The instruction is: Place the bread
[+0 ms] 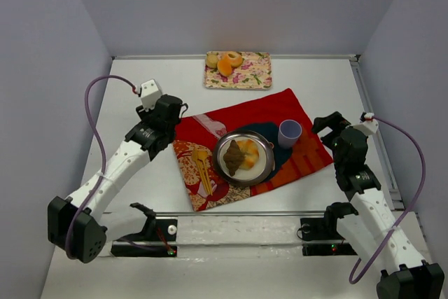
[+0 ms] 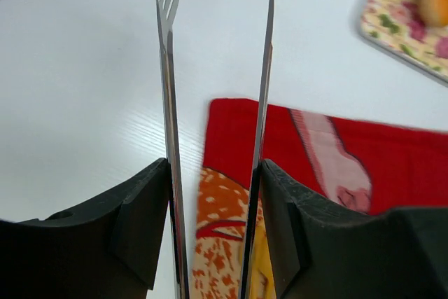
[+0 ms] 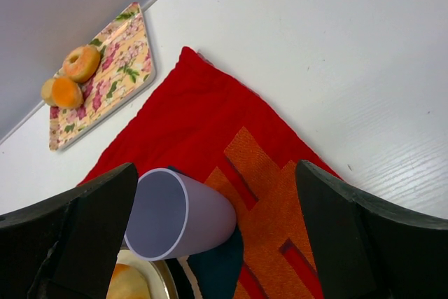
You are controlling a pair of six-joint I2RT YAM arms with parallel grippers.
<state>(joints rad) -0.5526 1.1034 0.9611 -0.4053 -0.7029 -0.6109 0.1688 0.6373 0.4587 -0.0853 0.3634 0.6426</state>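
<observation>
**Bread on the plate, tongs off to its left**

A red cloth (image 1: 245, 120) covers mid-table, with a floral tray (image 1: 255, 76) of rolls (image 1: 225, 64) beyond it. A metal plate (image 1: 221, 146) holds bread (image 1: 241, 155), perhaps three pieces. The left gripper (image 1: 166, 113), at the cloth's far-left corner and well left of the bread, pinches tongs (image 2: 168, 103). The right gripper (image 1: 329, 125) stands spread beside the cup (image 1: 289, 131).

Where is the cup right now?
In the top view, the cup sits on the red cloth, right of centre, just up and right of the plate.
</observation>
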